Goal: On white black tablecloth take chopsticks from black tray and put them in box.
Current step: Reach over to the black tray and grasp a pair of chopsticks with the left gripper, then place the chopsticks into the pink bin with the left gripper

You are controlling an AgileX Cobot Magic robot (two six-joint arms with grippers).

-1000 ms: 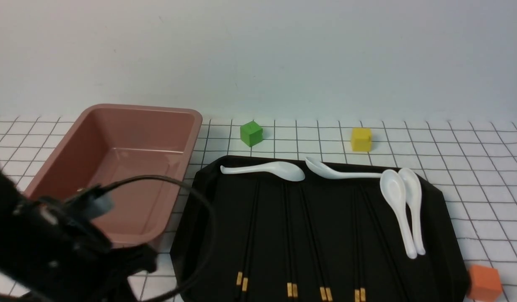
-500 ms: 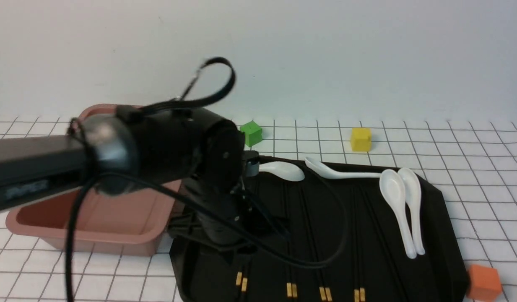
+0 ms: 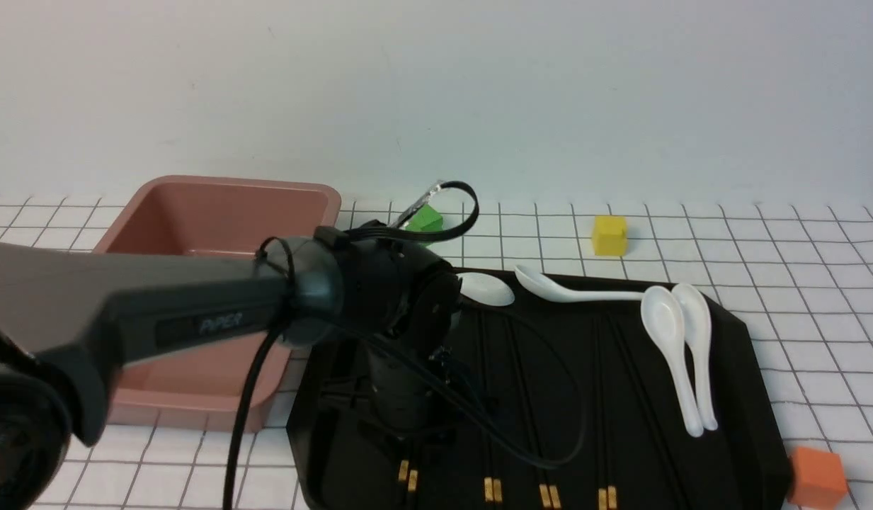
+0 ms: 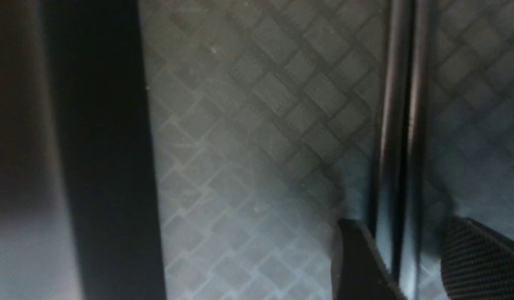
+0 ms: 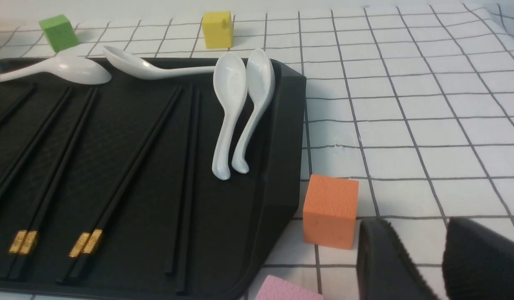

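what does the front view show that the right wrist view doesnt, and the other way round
Only the front view: the box, left of the black tray, and the left arm stretched over that tray.
Only the right wrist view: the right gripper, fingers apart and empty, and a pink block at the frame's edge.
Both: the black tray, chopsticks, white spoons, green cube, yellow cube, orange cube and the checked tablecloth.
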